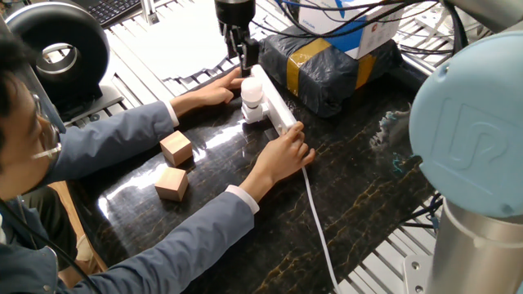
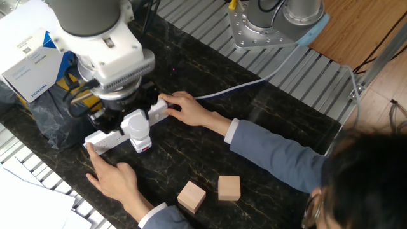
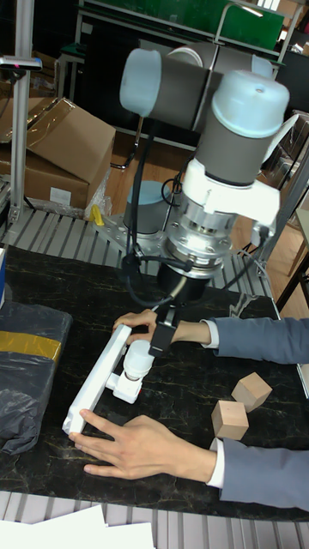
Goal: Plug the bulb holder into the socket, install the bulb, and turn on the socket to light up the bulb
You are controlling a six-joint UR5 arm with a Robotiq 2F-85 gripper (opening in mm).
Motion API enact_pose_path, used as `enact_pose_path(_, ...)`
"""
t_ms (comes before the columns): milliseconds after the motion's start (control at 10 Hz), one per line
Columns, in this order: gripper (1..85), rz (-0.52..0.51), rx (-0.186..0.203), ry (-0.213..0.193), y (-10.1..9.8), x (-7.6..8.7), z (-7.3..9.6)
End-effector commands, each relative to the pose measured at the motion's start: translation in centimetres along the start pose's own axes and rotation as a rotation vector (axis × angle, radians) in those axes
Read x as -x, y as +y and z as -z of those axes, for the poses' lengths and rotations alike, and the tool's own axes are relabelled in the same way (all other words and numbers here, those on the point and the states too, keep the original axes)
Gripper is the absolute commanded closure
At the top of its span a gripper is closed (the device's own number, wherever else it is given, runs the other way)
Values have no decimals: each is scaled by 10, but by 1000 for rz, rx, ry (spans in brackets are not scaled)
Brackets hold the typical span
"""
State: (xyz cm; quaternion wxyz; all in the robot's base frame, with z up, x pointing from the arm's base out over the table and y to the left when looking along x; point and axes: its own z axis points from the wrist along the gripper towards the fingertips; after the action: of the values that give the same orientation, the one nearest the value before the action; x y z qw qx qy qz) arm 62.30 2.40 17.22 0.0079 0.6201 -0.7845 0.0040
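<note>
The socket (image 1: 278, 109) lies on the dark table, with the white bulb holder (image 1: 255, 113) plugged into it. The bulb (image 1: 252, 90) stands upright in the holder. My gripper (image 1: 246, 57) hangs just above the socket's far end, right behind the bulb, with its dark fingers wide apart and nothing between them. In the tall fixed view the gripper (image 3: 161, 336) sits close beside the bulb (image 3: 137, 356), above the socket (image 3: 96, 382). In the other fixed view the bulb (image 2: 138, 124) shows below my wrist; the fingertips are mostly hidden there.
A person's hands (image 1: 286, 151) press on both ends of the socket. Two wooden cubes (image 1: 174, 166) sit at the front left. A dark wrapped box with yellow tape (image 1: 327, 61) lies behind the socket. The white cable (image 1: 319, 220) runs toward the front edge.
</note>
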Motion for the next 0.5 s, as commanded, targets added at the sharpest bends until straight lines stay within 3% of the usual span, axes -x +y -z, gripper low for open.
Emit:
enact_pose_path(0,137,13,-11,-22,2,-6,-10)
enact_pose_path(100,137,1,10,-36,9,-2,-16)
enact_pose_path(200,153,21,-23,-6,0,-13,-23)
enact_pose_path(300,160,21,-7,-34,3,-12,-32)
enact_pose_path(400,160,24,-6,-37,5,-13,-36)
